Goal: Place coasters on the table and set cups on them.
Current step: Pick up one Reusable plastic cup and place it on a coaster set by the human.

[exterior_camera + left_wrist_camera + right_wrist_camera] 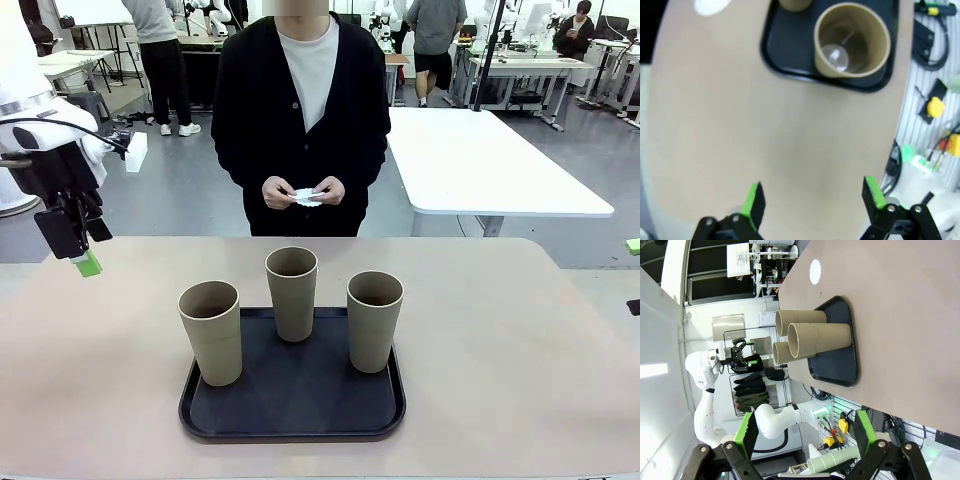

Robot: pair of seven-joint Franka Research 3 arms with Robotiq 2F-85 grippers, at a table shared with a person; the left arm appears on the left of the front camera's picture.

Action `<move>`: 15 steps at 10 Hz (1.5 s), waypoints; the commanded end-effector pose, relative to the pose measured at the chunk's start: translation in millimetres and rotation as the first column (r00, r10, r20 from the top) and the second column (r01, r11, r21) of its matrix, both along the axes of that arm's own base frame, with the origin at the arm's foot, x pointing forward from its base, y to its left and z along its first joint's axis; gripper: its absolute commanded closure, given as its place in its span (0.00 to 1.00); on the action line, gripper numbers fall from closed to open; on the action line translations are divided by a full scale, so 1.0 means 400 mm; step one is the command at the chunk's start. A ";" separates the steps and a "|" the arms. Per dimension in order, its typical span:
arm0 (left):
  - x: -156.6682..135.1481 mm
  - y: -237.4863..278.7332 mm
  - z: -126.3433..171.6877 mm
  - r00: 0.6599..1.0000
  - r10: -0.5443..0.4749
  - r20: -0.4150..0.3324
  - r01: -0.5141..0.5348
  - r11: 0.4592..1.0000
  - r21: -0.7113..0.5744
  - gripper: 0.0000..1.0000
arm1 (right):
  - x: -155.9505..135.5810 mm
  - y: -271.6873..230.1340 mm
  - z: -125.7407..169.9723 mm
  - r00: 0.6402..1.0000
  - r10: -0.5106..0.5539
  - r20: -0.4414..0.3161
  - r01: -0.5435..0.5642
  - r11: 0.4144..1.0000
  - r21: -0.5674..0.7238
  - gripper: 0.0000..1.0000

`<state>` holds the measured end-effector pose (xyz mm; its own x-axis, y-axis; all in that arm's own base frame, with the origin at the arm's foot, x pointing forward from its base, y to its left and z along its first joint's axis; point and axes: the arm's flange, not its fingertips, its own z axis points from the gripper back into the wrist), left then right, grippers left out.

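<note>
Three tall tapered tan cups [292, 293] stand upright on a black rounded-square tray [290, 432], mid near edge of the beige tabletop [500, 350]. White paper doilies [308, 196] (coasters) are in the person's hands [278, 192], beyond the far edge. L gripper [812, 192], over the left edge, and R gripper [805, 430]: fingers apart, empty. Cups prob. light, stiff, matte; grip mid-wall. Doilies flimsy. Bare tabletop either side of tray.

Front camera faced across the table [100, 380] toward the person [300, 110]. Left wrist camera looked steeply down at it from close by; right wrist camera, rolled sideways, stood farther off. All 3 shared the tray [300, 410] with cups [291, 290].
</note>
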<state>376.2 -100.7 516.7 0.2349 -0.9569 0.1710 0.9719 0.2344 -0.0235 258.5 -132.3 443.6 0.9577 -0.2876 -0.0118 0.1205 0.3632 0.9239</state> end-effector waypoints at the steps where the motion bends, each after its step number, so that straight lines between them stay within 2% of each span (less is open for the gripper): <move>1: -0.016 0.055 -0.037 0.967 -0.251 0.043 0.253 0.927 -0.278 0.00 | 0.004 -0.001 -0.001 1.000 0.001 0.007 -0.001 1.000 0.014 0.00; 3: -0.006 0.099 -0.095 0.929 -0.328 0.174 0.371 0.806 -0.461 0.00 | 0.004 -0.001 -0.001 1.000 0.001 0.007 -0.001 1.000 0.014 0.00; 5: 0.021 0.073 -0.172 0.887 -0.376 0.269 0.461 0.676 -0.574 0.00 | 0.004 -0.001 -0.001 1.000 0.001 0.007 -0.001 1.000 0.014 0.00; 6: 0.040 0.083 -0.215 0.883 -0.354 0.307 0.467 0.619 -0.631 0.00 | 0.004 -0.001 -0.001 1.000 0.001 0.007 -0.001 1.000 0.014 0.00; 7: 0.055 0.099 -0.258 0.904 -0.315 0.288 0.424 0.577 -0.698 0.00 | 0.004 -0.001 -0.001 1.000 0.001 0.007 -0.001 1.000 0.014 0.00; 10: 0.081 0.143 -0.320 0.950 -0.221 0.220 0.308 0.555 -0.772 0.00 | 0.004 -0.001 -0.001 1.000 0.001 0.007 -0.001 1.000 0.014 0.00; 12: 0.088 0.148 -0.334 0.956 -0.198 0.216 0.291 0.555 -0.779 0.00 | 0.004 -0.001 -0.001 1.000 0.001 0.007 -0.001 1.000 0.014 0.00; 13: 0.090 0.145 -0.342 0.953 -0.226 0.200 0.294 0.547 -0.783 0.00 | 0.004 -0.001 -0.001 1.000 0.001 0.007 -0.001 1.000 0.014 0.00; 14: 0.087 0.143 -0.343 0.932 -0.301 0.201 0.344 0.562 -0.752 0.00 | 0.004 -0.001 -0.001 1.000 0.001 0.007 -0.001 1.000 0.014 0.00; 15: 0.081 0.161 -0.350 0.956 -0.215 0.198 0.288 0.564 -0.774 0.00 | 0.004 -0.001 -0.001 1.000 0.001 0.007 -0.001 1.000 0.014 0.00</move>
